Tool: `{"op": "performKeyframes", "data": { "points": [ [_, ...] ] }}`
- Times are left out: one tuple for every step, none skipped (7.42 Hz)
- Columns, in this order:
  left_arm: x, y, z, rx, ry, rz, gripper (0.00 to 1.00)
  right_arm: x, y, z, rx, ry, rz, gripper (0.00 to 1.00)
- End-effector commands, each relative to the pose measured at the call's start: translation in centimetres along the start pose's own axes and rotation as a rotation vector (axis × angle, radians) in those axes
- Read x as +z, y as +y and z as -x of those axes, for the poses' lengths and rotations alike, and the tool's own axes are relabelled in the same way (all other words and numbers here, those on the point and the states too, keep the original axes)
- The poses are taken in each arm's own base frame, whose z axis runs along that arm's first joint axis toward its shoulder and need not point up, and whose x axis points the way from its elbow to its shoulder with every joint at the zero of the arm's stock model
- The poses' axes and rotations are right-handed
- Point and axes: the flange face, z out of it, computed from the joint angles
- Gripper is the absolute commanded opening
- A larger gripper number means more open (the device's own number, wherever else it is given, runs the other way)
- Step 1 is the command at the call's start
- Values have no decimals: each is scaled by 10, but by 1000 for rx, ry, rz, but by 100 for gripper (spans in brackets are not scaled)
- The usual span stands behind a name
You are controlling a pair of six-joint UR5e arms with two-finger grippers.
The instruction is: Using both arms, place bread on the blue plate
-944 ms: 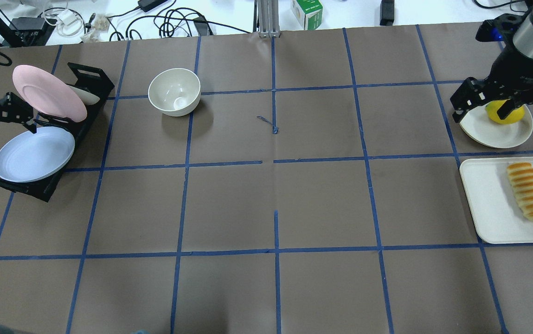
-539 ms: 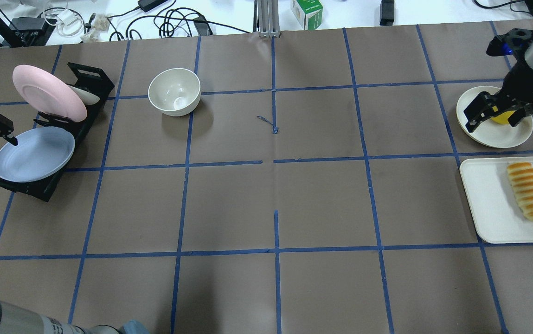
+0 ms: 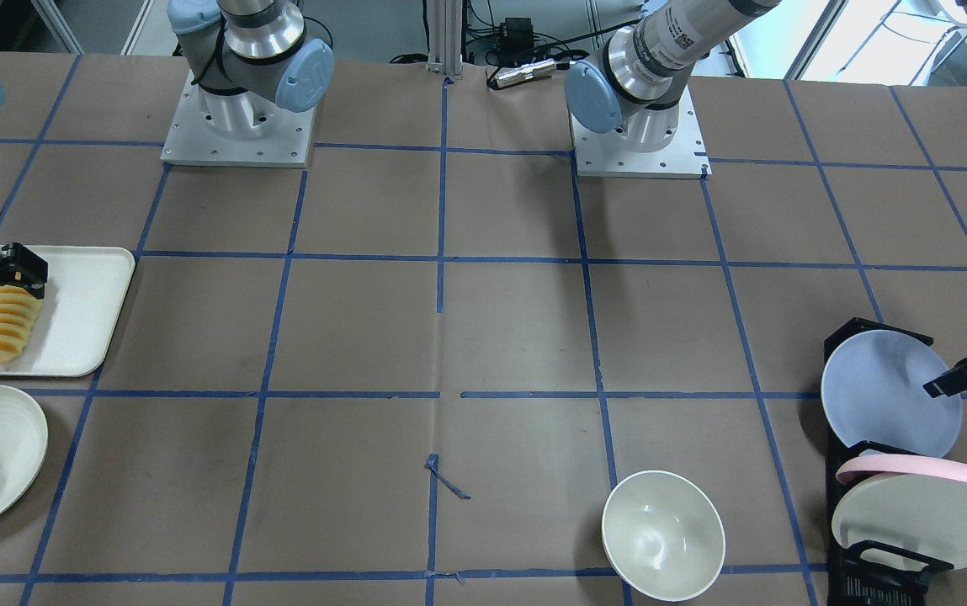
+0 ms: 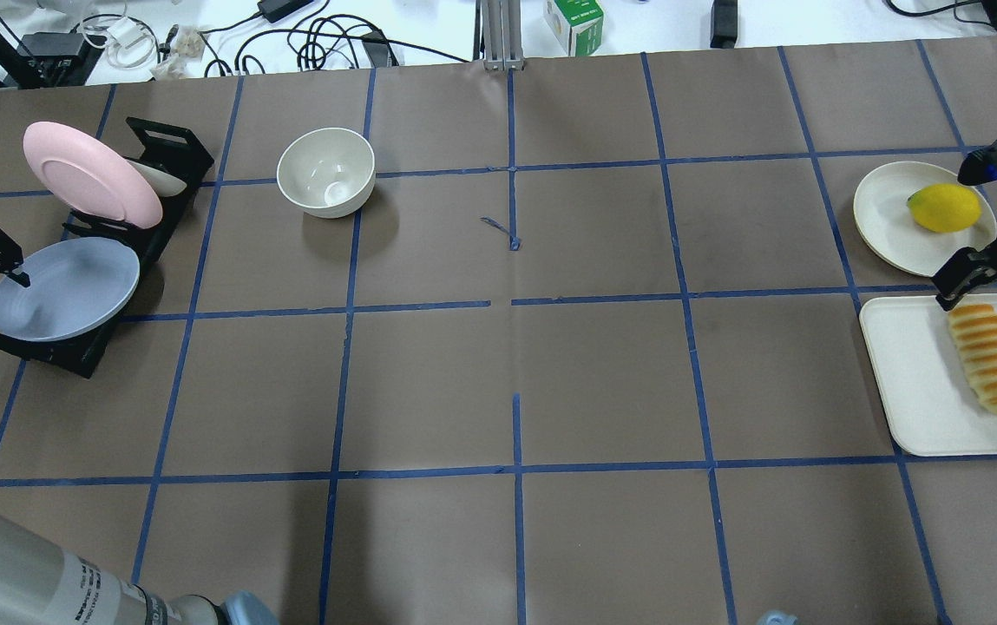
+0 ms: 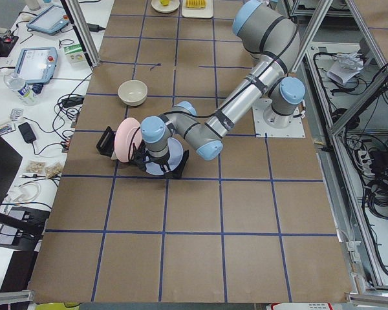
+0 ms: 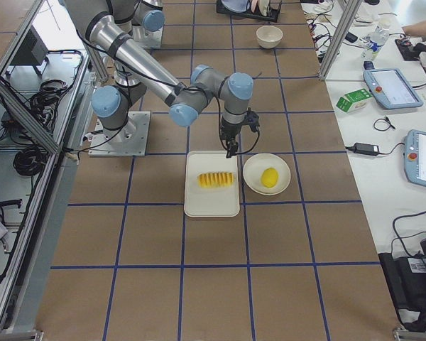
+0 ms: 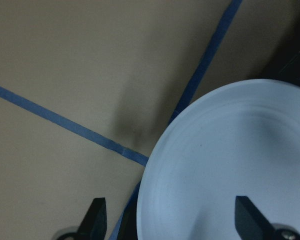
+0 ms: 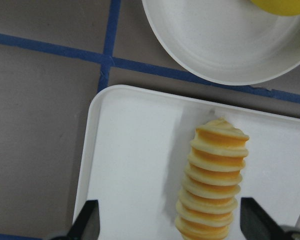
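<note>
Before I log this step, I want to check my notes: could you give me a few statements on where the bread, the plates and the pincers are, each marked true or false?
1. The bread lies on the white tray. True.
2. The left pincer is open at the blue plate's rim. True.
3. The blue plate lies flat. False: it leans in the black rack.
4. The right pincer is shut on the bread. False: it is open over the bread's end.
5. The yellow fruit sits in the bowl. False: it lies on the cream plate.
</note>
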Motion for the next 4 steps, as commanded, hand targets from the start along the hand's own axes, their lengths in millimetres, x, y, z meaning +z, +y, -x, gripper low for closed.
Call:
{"op": "performKeyframes", "data": {
  "points": [
    [5, 2, 0, 1, 5, 6, 12, 48, 9, -39, 54, -24, 15, 100],
    [6, 2, 1, 3, 2, 7, 4, 72, 9, -43, 17, -29, 27, 100],
    [6, 2, 1, 3, 2, 6, 0, 87, 13, -53, 32, -27, 36, 100],
    [6, 3, 2, 1, 1, 9, 0, 96, 18, -60, 50, -39, 45, 100]
  ]
}}
